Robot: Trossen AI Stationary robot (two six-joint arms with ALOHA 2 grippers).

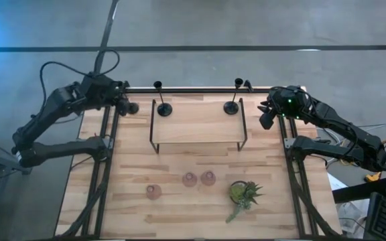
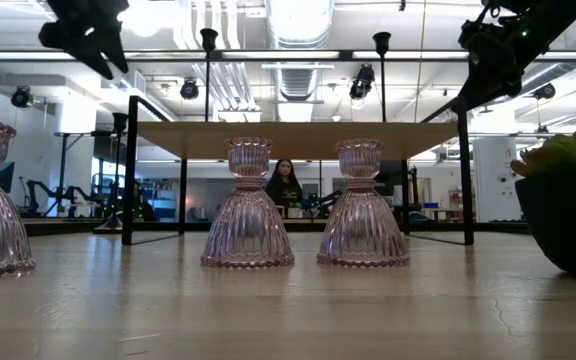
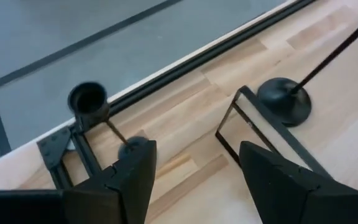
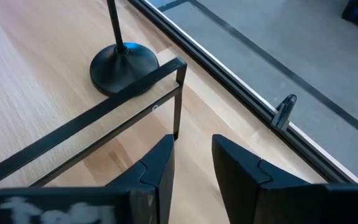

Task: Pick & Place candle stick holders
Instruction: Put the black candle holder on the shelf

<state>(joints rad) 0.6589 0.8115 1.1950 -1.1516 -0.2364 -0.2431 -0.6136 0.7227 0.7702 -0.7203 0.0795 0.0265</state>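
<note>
The left gripper hovers at the table's far left corner with its jaws wide and nothing between them. Just beyond its fingertips stands one black candlestick holder, its cup top and thin stem showing ahead of the left finger, its base partly hidden behind that finger.

On the raised wooden shelf between the two grippers stand two more black candlestick holders: the left one lies off to the right of the left gripper's jaws, the right one just to the left of the right gripper's jaws.

Well in front of both grippers, on the tabletop, sit three pink glass holders and a green potted plant.

The right gripper hangs at the shelf's right end, jaws narrowly parted and empty, above the shelf's black frame leg.
</note>
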